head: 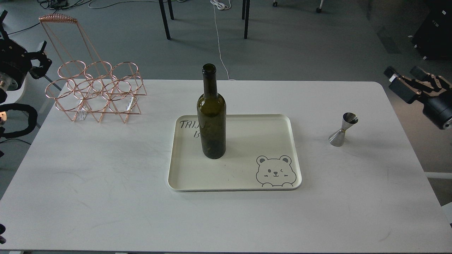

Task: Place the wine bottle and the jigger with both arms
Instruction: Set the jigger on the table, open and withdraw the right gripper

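Wine bottle point(211, 116) upright on tray point(233, 183); jigger point(343, 129) at 3 o'clock awaits grasp by empty, parted right gripper point(406, 79); left gripper point(39, 61) likewise parted and empty.

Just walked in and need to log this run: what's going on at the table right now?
Nothing is being held. The wine bottle stands upright on the cream tray, and the jigger stands on the bare table to the tray's right. The left gripper and right gripper hover off the table's sides, touching nothing. A copper wire rack sits at the far left.
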